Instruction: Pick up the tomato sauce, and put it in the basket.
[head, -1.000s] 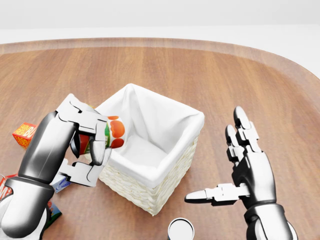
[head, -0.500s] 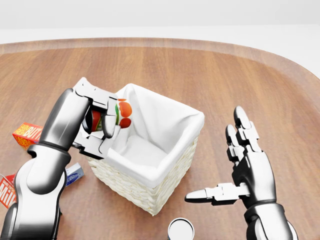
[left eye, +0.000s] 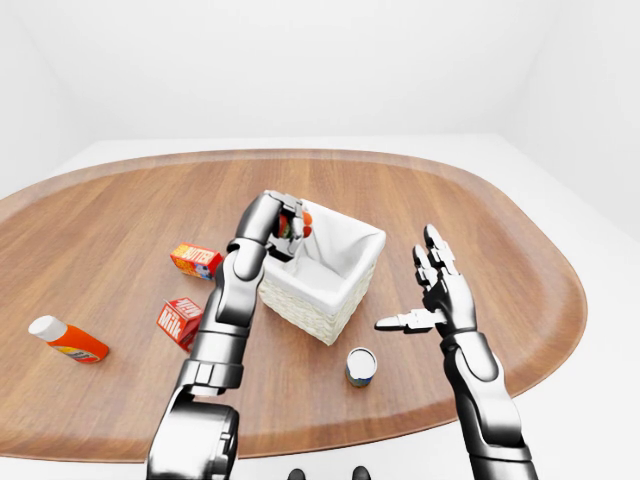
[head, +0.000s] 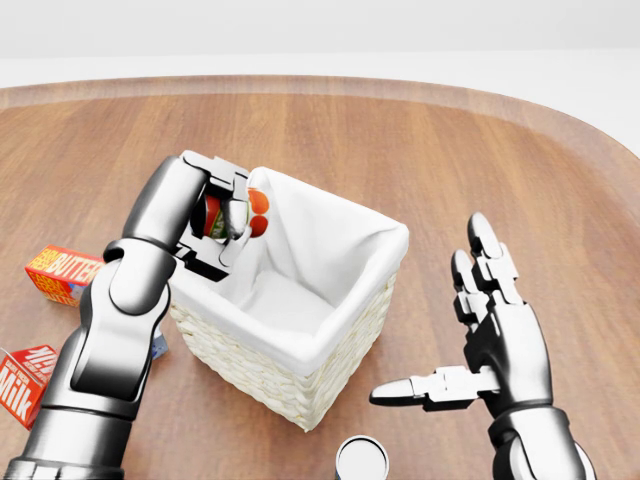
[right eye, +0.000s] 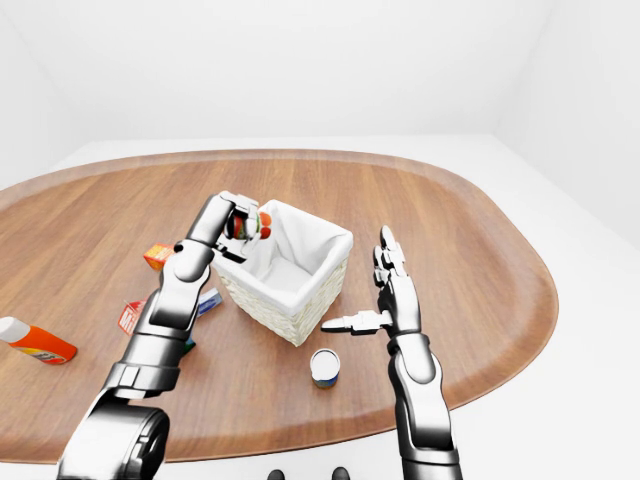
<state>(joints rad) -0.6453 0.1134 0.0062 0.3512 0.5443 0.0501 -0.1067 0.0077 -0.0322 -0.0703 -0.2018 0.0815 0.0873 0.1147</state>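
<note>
The tomato sauce (head: 256, 214) is a small can with red tomatoes on its label. My left hand (head: 228, 222) is shut on it and holds it tilted over the upper-left rim of the basket (head: 270, 375), at the opening's edge. The fingers hide most of the can. The basket is white wicker with a white cloth lining and stands in the middle of the wooden table (head: 420, 140). To the right of the basket, my right hand (head: 445, 330) hovers open with fingers spread and nothing in it.
A butter box (head: 62, 272) and a milk carton (head: 25, 378) lie left of the basket, beside my left arm. A small silver-topped can (head: 360, 460) stands below the basket. An orange bottle (left eye: 66, 340) lies at the table's far left.
My left hand has lifted the tomato sauce up and to the right, from beside the basket's left wall to over its upper-left rim. The right hand has not moved.
</note>
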